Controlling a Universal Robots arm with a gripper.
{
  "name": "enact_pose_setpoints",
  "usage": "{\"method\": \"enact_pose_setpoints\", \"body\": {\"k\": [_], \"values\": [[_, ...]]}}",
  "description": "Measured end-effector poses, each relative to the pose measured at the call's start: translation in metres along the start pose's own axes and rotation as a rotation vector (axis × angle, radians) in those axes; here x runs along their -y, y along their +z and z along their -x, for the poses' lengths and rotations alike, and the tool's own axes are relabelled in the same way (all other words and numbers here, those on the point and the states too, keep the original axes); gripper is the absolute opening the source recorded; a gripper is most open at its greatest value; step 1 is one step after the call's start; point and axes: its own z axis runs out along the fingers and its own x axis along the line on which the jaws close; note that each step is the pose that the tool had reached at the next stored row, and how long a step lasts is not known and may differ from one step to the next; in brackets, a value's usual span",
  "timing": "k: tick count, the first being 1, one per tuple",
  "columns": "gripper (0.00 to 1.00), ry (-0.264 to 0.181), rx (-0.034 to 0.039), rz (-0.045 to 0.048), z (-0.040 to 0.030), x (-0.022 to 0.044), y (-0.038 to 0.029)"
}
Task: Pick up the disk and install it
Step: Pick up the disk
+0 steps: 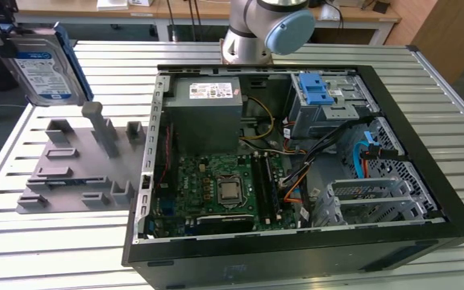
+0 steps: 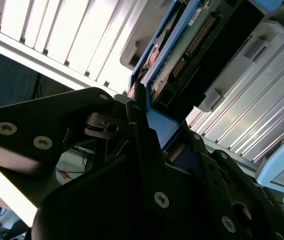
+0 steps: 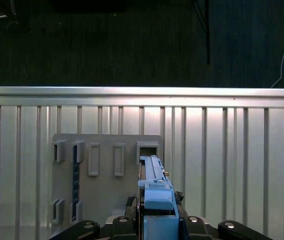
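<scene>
Exterior view: the pincer [image 1: 6,41] grips the disk [image 1: 48,69] upright above the grey holder [image 1: 69,158] (exterior view's left), likely oriented for insertion into the computer case [image 1: 296,257].

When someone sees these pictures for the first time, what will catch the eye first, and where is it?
Most striking is the flat silver-grey disk with blue rails, held upright in the air by the black gripper at the exterior view's upper left, above the grey slotted fixture plate. Next is the big open black computer case lying on the slatted metal table.
</scene>
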Motion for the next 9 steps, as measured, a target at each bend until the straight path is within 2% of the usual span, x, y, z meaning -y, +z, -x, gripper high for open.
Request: {"method": "enact_pose_setpoints", "body": {"k": [7,9], "values": [[0.36,-0.001,0.0005,-0.0004,0.0,0.0,-0.0035],[0.36,-0.001,0.0053,0.0002,-0.0001,0.0,-0.0037]]}}
